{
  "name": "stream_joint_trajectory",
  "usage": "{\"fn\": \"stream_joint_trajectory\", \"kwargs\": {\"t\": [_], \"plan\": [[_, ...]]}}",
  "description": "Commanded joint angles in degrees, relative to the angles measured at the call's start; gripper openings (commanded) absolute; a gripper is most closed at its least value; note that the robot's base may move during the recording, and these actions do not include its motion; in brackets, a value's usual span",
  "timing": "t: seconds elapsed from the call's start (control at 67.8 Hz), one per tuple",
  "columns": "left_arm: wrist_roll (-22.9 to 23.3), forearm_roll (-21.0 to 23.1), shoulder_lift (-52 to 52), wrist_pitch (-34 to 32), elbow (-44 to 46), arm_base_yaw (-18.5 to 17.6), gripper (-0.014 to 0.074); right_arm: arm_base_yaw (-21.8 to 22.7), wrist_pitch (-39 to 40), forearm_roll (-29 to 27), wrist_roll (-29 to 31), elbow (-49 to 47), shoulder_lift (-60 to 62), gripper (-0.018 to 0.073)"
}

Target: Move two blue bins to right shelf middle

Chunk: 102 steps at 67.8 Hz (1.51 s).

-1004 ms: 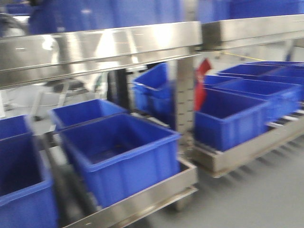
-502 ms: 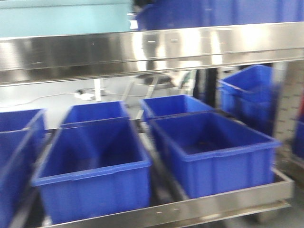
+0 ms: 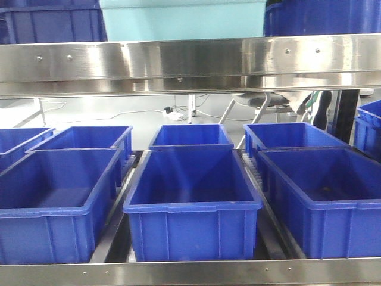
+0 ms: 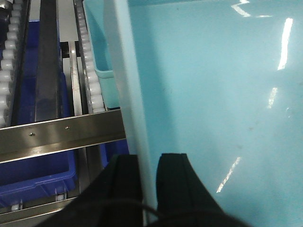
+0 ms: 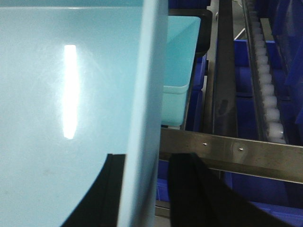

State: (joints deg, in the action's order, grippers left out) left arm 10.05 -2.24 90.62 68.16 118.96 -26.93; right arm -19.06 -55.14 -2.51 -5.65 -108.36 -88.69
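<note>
A pale blue bin (image 4: 213, 94) fills the left wrist view. My left gripper (image 4: 147, 182) is shut on its left rim (image 4: 125, 85), one finger inside and one outside. The same bin (image 5: 61, 94) fills the right wrist view, where my right gripper (image 5: 144, 189) grips its right rim. The bin's far end hangs over the shelf's steel front rail (image 4: 61, 135). The second pale blue bin (image 5: 180, 71) sits further in on the roller tracks (image 4: 92, 80). In the front view a pale blue bin (image 3: 178, 21) shows above the rail (image 3: 190, 62).
Several dark blue crates (image 3: 190, 202) stand in rows on the tier below the rail. More dark blue crates (image 3: 50, 24) sit on the upper tier at both ends. Roller tracks (image 5: 267, 94) and a dark divider (image 5: 225, 71) run beside the bins.
The front view has swung left along the racks and steadied. The crates slid rightward in the picture, and the pale blue bin came into view above the rail.
</note>
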Motion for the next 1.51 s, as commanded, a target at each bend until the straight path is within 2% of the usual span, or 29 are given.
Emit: {"fn": "stream_joint_trajectory", "kwargs": {"t": [0.0, 1.491], "plan": [[-0.9, 5.6, -1.4, -0.7, 0.8, -0.7, -0.0111, 0.3, 4.6, 1.0, -2.0, -0.2, -0.2, -0.0153], [-0.9, 5.6, -1.4, -0.7, 0.8, -0.7, -0.0111, 0.3, 4.6, 1.0, -2.0, -0.2, -0.2, -0.0153]]}}
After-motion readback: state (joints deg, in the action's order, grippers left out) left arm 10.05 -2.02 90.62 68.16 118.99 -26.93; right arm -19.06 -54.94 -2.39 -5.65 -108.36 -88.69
